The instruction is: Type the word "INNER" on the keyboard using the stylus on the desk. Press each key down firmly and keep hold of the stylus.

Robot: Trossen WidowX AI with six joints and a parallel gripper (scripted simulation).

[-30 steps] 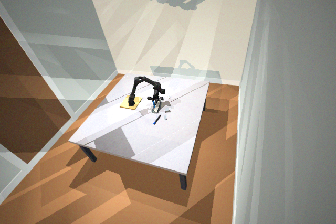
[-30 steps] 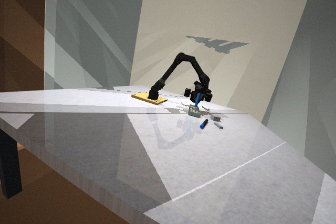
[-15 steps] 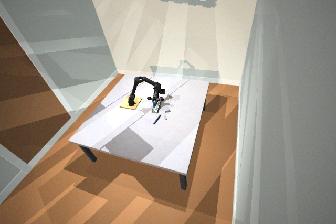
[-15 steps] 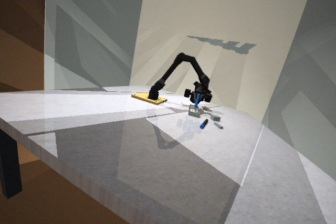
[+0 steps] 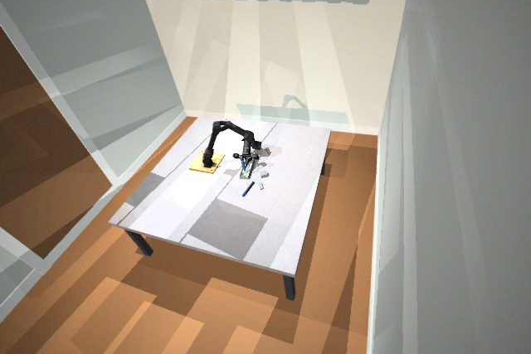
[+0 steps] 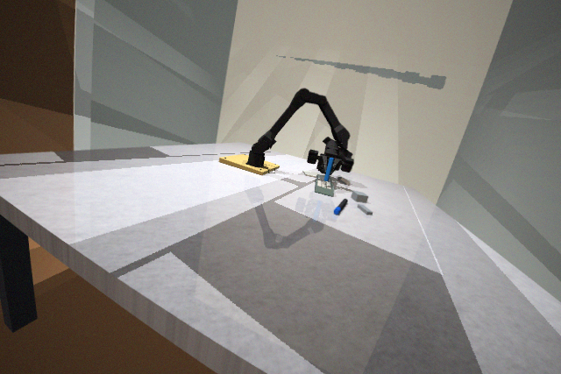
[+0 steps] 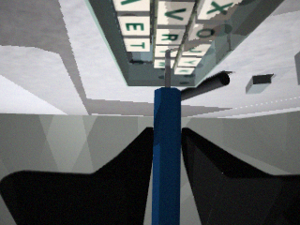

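My gripper point(image 5: 244, 162) point(image 6: 329, 165) point(image 7: 167, 133) is shut on a blue stylus point(image 7: 166, 150) point(image 6: 329, 167) point(image 5: 243, 164) with a thin grey tip point(image 7: 167, 70). It holds the stylus upright over the small keyboard point(image 5: 246, 171) point(image 6: 324, 187) point(image 7: 141, 70). In the wrist view the tip points at the near rows of white keys with green letters, close to the keys marked R and Y. Whether the tip touches a key I cannot tell.
A blue and black pen point(image 5: 247, 188) point(image 6: 340, 206) point(image 7: 206, 85) lies on the white table point(image 5: 206, 213) point(image 6: 181, 234) just in front of the keyboard. Small grey blocks point(image 5: 262, 174) point(image 6: 358, 195) point(image 7: 260, 81) lie to its right. The arm's yellow base plate point(image 5: 207, 162) point(image 6: 249, 165) sits to the left.
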